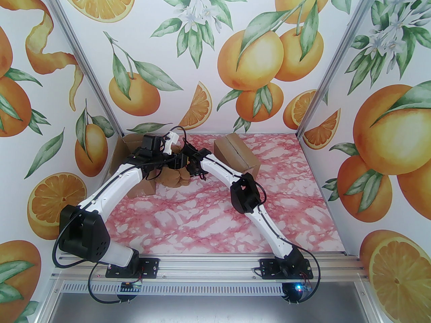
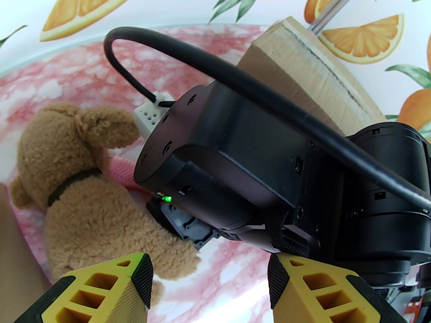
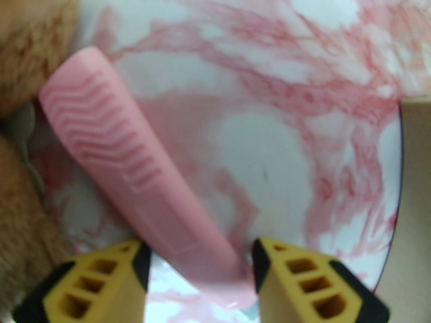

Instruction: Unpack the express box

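The open express box (image 1: 129, 153) stands at the back left, partly hidden behind my left arm. A brown plush dog (image 1: 175, 178) lies on the table just right of it, also seen as the plush dog (image 2: 84, 193) in the left wrist view. A pink ridged piece (image 3: 134, 167) lies on the table beside the plush. One end of it sits between the pads of my right gripper (image 3: 202, 267), which is still open around it. My left gripper (image 2: 208, 281) hovers open above the plush and the right wrist, with nothing between its fingers.
A closed, taped cardboard box (image 1: 237, 156) stands at the back centre, right of my right arm, and shows as the closed box (image 2: 313, 79) in the left wrist view. A cardboard edge (image 3: 416, 180) borders the right wrist view. The pink marbled table (image 1: 215, 220) stretches toward the arm bases.
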